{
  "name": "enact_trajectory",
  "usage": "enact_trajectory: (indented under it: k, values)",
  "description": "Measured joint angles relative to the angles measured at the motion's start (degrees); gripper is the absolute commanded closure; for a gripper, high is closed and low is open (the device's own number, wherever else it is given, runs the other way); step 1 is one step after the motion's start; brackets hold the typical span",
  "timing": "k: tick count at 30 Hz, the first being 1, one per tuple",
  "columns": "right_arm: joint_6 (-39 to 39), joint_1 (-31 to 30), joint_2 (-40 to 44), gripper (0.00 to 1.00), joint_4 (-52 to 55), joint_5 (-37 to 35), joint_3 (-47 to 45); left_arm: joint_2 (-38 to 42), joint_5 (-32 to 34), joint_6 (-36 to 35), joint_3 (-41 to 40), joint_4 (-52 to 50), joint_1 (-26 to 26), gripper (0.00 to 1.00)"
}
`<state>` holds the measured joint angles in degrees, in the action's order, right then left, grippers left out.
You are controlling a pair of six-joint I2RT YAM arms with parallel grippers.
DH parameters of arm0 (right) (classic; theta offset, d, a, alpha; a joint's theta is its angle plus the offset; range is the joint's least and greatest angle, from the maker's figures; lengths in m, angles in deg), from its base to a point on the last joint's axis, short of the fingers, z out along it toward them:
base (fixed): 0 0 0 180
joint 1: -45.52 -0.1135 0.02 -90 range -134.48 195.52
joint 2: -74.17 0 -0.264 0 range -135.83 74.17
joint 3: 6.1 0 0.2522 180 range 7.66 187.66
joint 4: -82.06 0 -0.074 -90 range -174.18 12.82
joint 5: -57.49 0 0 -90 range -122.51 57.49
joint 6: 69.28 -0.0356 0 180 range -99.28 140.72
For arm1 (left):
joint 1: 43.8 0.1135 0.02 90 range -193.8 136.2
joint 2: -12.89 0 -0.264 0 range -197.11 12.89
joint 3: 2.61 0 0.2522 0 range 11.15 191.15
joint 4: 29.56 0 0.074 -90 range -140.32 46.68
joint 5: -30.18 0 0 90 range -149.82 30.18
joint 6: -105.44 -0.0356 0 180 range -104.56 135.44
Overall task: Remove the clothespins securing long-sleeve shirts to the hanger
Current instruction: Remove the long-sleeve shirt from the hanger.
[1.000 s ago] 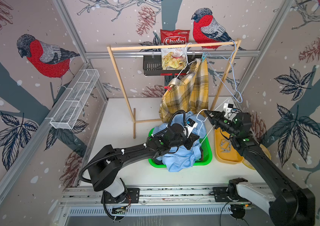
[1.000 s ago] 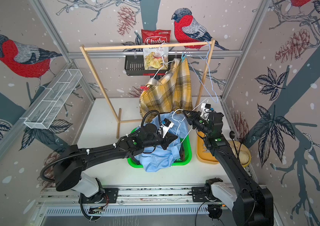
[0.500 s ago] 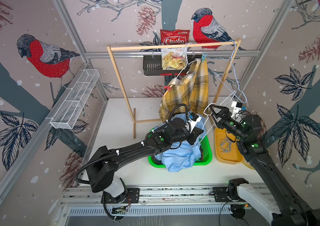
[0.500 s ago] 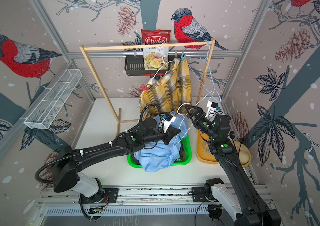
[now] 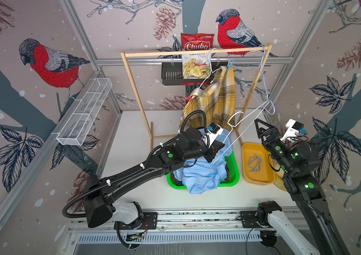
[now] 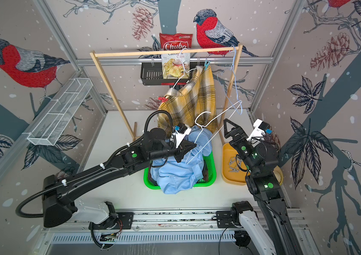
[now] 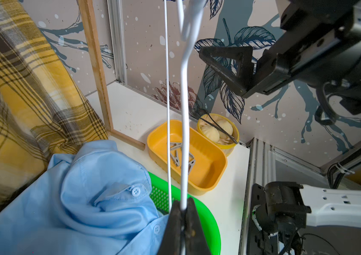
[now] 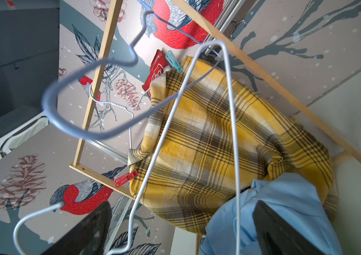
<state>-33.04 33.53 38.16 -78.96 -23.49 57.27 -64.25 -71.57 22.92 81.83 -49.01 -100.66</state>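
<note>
Left hand [image 5: 213, 159], middle of top view: pressed tight, pinching white hanger [image 7: 184, 99]. Right hand [image 5: 263, 129], right side: spread wide, beside hanger.

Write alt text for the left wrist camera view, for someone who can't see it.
Black fingers of the left gripper pinch a white wire hanger extending away from the camera. Beyond it, a light blue shirt is heaped in a green plastic basket beside a yellow tub of grey clothespins; a mustard-yellow plaid shirt hangs nearby.
</note>
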Motion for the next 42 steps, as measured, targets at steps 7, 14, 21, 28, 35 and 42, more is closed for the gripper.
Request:
enact_trajectory:
  k: [7, 14, 21, 28, 35, 42]
  values:
    - [0.2, 0.0, -0.09, 0.0, 1.4, -2.54, -0.13, 9.35, 0.37, -0.46, -2.16, -12.66, 0.0, 1.0]
    - [0.22, -0.09, -1.09, 0.0, 1.38, -2.93, -1.42, 22.56, 7.45, 0.24, -1.44, -27.08, 0.44, 1.0]
    - [-0.07, -0.46, -3.32, 0.0, 0.81, -2.51, -3.87, 27.91, 17.68, 4.76, 7.19, -41.57, 1.55, 1.0]
    - [-0.2, -1.09, -5.31, 0.0, -1.77, -1.31, -4.37, 31.85, 28.59, 10.29, 15.13, -50.53, 1.57, 1.0]
    - [-0.24, -1.49, -6.27, 0.0, -3.69, 0.22, -5.92, 21.68, 40.06, 13.94, 25.44, -55.19, 2.23, 1.0]
    - [-0.24, -1.6, -4.94, 0.0, -4.7, 1.09, -7.21, 10.32, 31.85, 11.54, 33.38, -51.54, 20.15, 1.0]
